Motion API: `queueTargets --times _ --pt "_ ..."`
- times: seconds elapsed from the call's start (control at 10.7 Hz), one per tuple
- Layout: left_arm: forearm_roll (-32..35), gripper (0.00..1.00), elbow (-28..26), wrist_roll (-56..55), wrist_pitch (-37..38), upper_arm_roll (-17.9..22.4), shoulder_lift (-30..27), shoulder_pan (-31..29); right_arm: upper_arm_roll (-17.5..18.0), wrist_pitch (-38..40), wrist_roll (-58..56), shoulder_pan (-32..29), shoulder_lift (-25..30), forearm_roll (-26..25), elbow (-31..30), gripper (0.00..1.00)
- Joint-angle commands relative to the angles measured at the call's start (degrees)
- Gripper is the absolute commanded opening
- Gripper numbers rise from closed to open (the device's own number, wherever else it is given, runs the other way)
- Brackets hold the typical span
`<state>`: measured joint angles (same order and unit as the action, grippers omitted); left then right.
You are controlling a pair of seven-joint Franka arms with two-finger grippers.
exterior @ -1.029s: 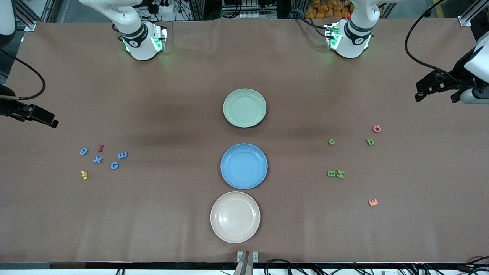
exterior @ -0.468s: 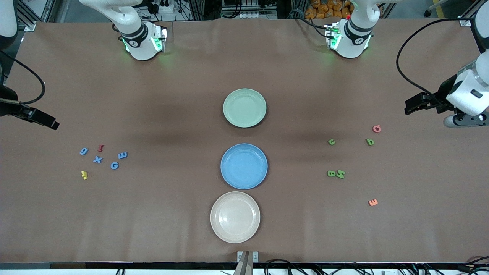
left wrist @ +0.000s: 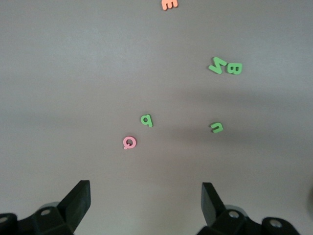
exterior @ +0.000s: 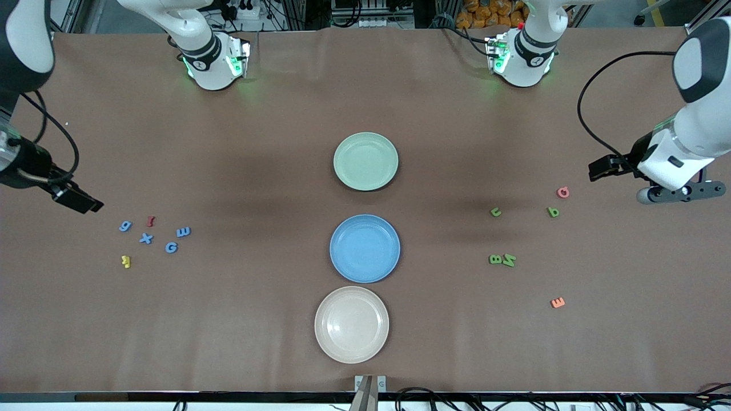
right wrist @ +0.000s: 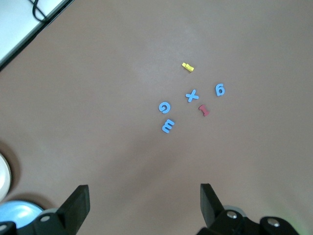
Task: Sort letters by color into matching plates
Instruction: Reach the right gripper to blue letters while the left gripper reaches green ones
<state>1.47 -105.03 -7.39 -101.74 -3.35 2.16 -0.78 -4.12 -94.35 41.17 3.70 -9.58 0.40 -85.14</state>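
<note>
My left claw [exterior: 606,168] hangs open and empty over the table's left-arm end, its two fingers [left wrist: 78,201] spread wide. Just below it on the table lie the green letters: a small "p" [left wrist: 146,120] beside a pink letter [left wrist: 129,142], an "n" [left wrist: 217,127] near them, and a "B" [left wrist: 234,68] touching an "N" [left wrist: 216,64], with an orange letter [left wrist: 169,4] well apart from the rest.

My right claw [exterior: 77,198] is likewise open and holds nothing, over the table's right-arm end. Beneath it sit the blue letters: "g" [right wrist: 220,89], "x" [right wrist: 192,95], "G" [right wrist: 165,107] and "m" [right wrist: 167,126], with a red letter [right wrist: 204,111] and a yellow letter [right wrist: 188,67] among them.

Midway between my claws lie the green plate [exterior: 365,161] and, nearer the front camera, the blue plate [exterior: 365,248], then a beige plate [exterior: 351,324].
</note>
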Motion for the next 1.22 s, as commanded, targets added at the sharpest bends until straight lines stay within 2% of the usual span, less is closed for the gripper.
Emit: queueTargets --times 0.0,0.09,0.47,0.65,1.12 --pt "1.87 1.00 -6.66 -2.45 -6.52 -0.26 -1.28 -0.27 0.07 -6.61 13.63 0.43 -0.61 5.80 -3.53 1.00" --pt "1.96 1.00 -8.42 -2.28 -9.06 -0.26 -1.28 -2.45 0.07 -8.81 16.54 0.26 -0.61 7.84 -5.28 1.00" --pt "1.96 1.00 -11.42 -2.37 -13.22 -0.26 -0.23 -3.08 -0.01 -11.72 17.54 -0.97 -0.61 8.21 -10.81 1.00" --pt "1.96 1.00 -11.51 -2.54 -14.70 -0.08 2.13 -3.35 -0.01 -17.77 17.89 -2.11 -0.53 10.74 -16.44 1.00" --pt "2.14 1.00 -13.26 -9.47 -21.02 -0.17 7.50 -3.00 -0.10 -33.24 20.26 -3.26 -1.57 11.02 -29.10 1.00"
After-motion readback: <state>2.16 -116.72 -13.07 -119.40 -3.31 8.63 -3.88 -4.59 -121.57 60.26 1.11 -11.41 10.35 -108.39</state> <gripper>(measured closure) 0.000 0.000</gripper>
